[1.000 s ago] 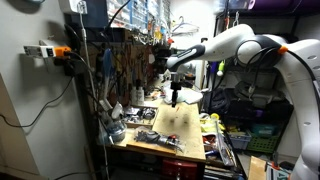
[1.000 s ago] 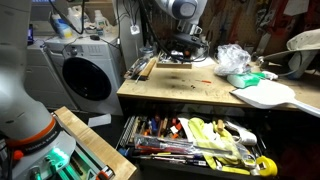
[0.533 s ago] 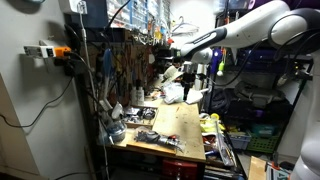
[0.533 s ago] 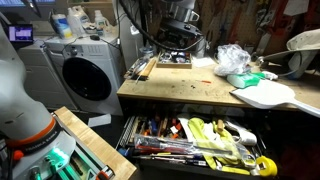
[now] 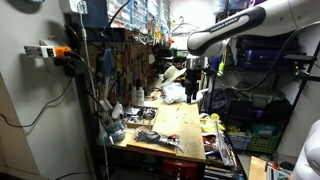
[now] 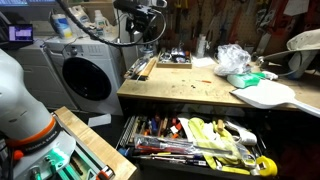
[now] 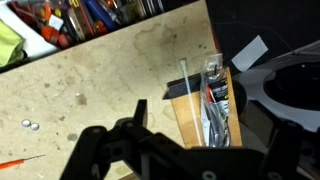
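A robot claw [image 7: 208,145] hangs well above a stained wooden desk [image 7: 110,70], its jaws spread wide and holding nothing. Just below it, a wooden board [image 7: 186,118] sits near the desk's edge, with a bagged tool on top.

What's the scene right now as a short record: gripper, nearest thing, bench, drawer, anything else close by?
gripper: hangs in the air above the workbench, touching nothing; fully open
nearest thing: small wooden board with a bagged tool on it, resting on the bench top
workbench: stained wooden top
drawer: pulled open under the bench, full of hand tools
other: plastic bag at the back of the bench; washing machine beside the bench
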You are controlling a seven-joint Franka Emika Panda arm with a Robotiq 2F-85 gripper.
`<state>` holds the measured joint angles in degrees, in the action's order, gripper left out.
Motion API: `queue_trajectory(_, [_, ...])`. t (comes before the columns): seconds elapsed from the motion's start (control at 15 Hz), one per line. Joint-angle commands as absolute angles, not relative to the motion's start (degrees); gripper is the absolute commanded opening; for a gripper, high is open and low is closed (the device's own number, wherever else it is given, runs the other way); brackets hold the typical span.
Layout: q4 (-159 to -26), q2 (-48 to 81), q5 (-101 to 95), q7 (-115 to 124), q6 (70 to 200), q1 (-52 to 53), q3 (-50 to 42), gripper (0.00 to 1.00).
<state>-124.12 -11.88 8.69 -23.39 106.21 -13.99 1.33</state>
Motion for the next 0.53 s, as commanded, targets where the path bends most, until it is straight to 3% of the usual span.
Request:
queue_trajectory(0.0, [-132.17,-20.79,6.63,-7.67,105.95,-15.01,7.95,1.00])
queue_trajectory(0.07, [-133.00,-22.03,6.20,-3.61,106.17,-14.24,8.48,1.00])
queue_trajectory(0.13, [-128.89,-17.25,6.61,-9.15,106.17,-9.54,2.79,1.00])
queue_trajectory(0.47, [-131.39,-20.60,5.93,-3.44,106.20,-9.48,4.43,1.00])
